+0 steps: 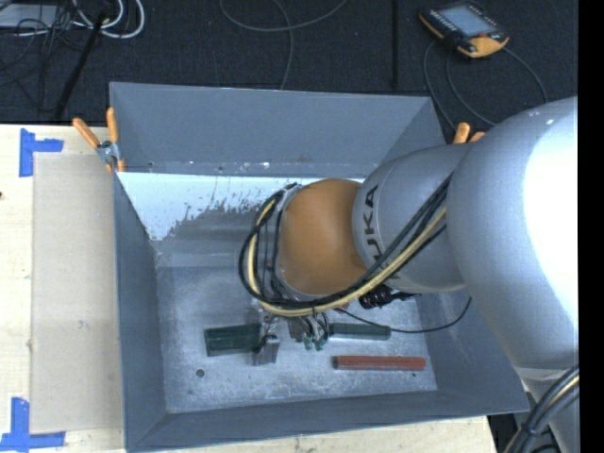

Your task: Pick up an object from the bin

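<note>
My gripper [268, 345] reaches down under the orange dome to the bin floor, left of centre. It is at the right end of a flat dark green block [229, 340], touching or just over it. A dark green pen-like stick [364, 330] lies just right of the gripper, partly under the arm. In front of that stick lies a reddish-brown flat bar [378, 362], lengthwise near the bin's front wall.
The arm and its cables cover the middle and right of the bin. A small dark speck [200, 375] lies on the floor at the front left. Bare floor shows to the left of the green block.
</note>
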Tool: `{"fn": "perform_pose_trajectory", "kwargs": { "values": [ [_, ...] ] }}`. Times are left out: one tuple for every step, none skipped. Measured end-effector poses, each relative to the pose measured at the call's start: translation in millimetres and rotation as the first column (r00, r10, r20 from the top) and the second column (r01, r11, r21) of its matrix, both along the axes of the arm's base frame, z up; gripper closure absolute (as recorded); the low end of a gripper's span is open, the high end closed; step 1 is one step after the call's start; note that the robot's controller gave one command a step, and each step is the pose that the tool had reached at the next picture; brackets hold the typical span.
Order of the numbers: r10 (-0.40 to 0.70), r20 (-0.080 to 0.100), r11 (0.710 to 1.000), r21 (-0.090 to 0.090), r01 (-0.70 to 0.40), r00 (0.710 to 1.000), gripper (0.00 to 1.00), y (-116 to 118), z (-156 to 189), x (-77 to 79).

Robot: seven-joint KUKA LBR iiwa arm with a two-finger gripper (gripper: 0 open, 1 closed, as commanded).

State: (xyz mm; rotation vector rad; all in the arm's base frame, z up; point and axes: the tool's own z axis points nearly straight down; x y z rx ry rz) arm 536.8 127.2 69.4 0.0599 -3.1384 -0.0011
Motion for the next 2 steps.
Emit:
{"fn": "perform_pose_trajectory", "kwargs": {
  "values": [
    [-0.001,0.0,1.0,0.0,0.001,1.0,1.0,0.0,0.0,0.0],
    [-0.001,-0.001,1.0,0.0,0.001,1.0,1.0,0.1,0.9,0.8]
  ]
}}
